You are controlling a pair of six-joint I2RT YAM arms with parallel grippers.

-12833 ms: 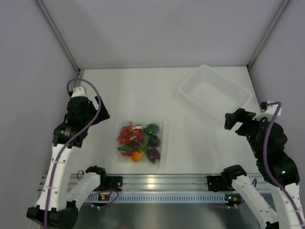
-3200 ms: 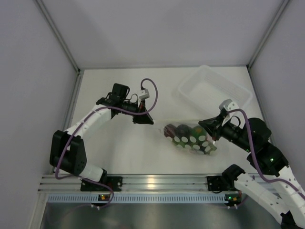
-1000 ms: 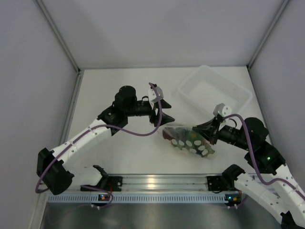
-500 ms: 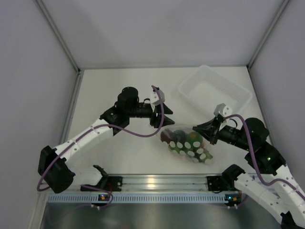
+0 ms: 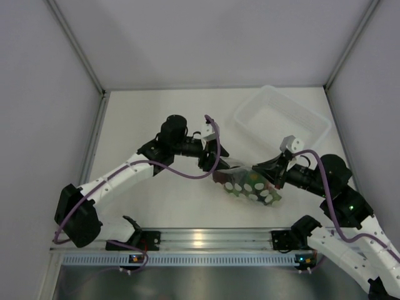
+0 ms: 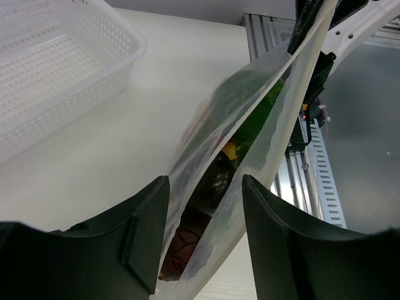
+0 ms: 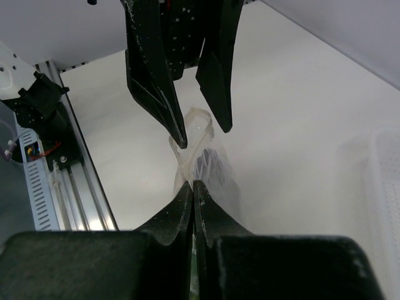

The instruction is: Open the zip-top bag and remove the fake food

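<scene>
Between both arms, over surface [image 5: 156, 112], your right end effector [image 5: 257, 169] clamped bag [image 5: 250, 185] by one edge, steadying it for pull. Your left end effector [image 6: 204, 187] gaped wide, straddling bag film, probably to pinch opposite lip. Inside sat fake food [image 6: 250, 115]; zip state was unclear.

Counted one zip-top bag [image 5: 249, 186], one white basket [image 5: 281, 122], a left arm [image 5: 125, 172] and right arm [image 5: 340, 194]; fake food [image 6: 256, 115] uncountable.
</scene>
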